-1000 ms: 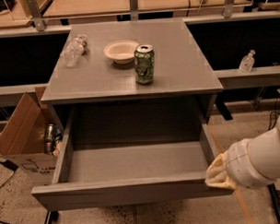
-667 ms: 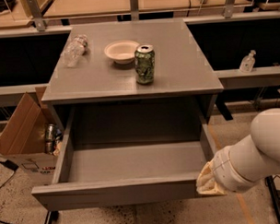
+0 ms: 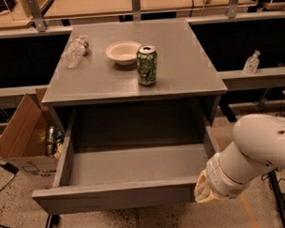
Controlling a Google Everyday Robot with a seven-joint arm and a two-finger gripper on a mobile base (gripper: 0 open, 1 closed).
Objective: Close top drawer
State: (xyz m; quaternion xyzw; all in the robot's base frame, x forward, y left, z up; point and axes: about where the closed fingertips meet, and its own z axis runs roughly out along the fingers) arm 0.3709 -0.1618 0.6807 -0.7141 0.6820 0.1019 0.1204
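The top drawer of the grey cabinet is pulled far out. Its shallow grey box is empty and its plain front panel faces me. My white arm comes in from the right. My gripper sits at the right end of the front panel, close against or touching it. The fingers are visible in this view. The two lower drawer fronts are hidden under the open drawer.
On the cabinet top stand a green can, a white bowl and a lying plastic bottle. An open cardboard box with cans sits on the floor to the left. A spray bottle stands on a shelf to the right.
My arm has moved left and down along the drawer's right front corner, so the gripper now sits lower against the front panel. The drawer has not visibly moved.
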